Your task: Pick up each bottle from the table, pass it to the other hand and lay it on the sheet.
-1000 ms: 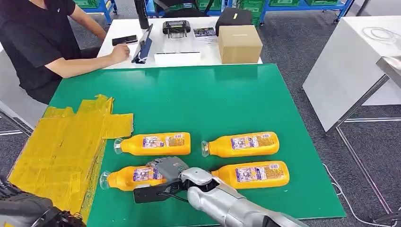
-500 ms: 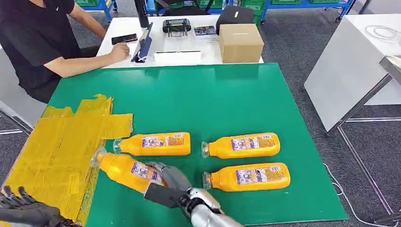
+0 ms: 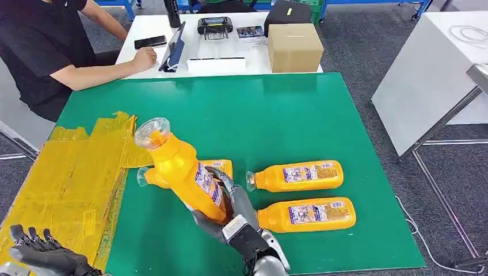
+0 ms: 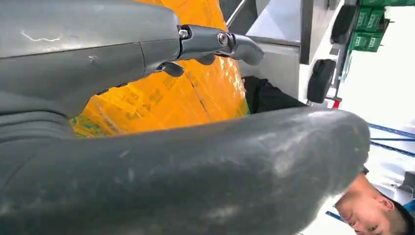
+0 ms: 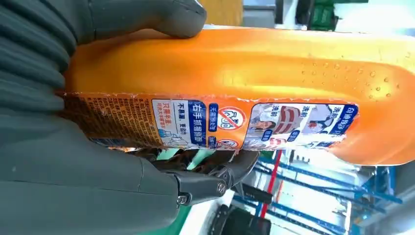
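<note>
Gripping the lifted orange bottle [image 3: 185, 175] by its lower body, the right hand [image 3: 233, 215] tilts its capped neck far-left, presumably ready for hand-over. Left hand [image 3: 40, 253] waits near-left, fingers spread, holding nothing, over the yellow sheet [image 3: 69, 175]. Three bottles lie on the green table [image 3: 259, 115]: one [image 3: 221, 167] just behind the raised one, two [image 3: 299, 175] [image 3: 308, 214] to the right. A person's forearm [image 3: 109, 69] rests far-left.

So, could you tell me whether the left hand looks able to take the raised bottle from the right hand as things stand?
Probably yes. The left hand waits open and well above the yellow sheet, and nothing stands between it and the raised bottle tilted that way in the right hand.
</note>
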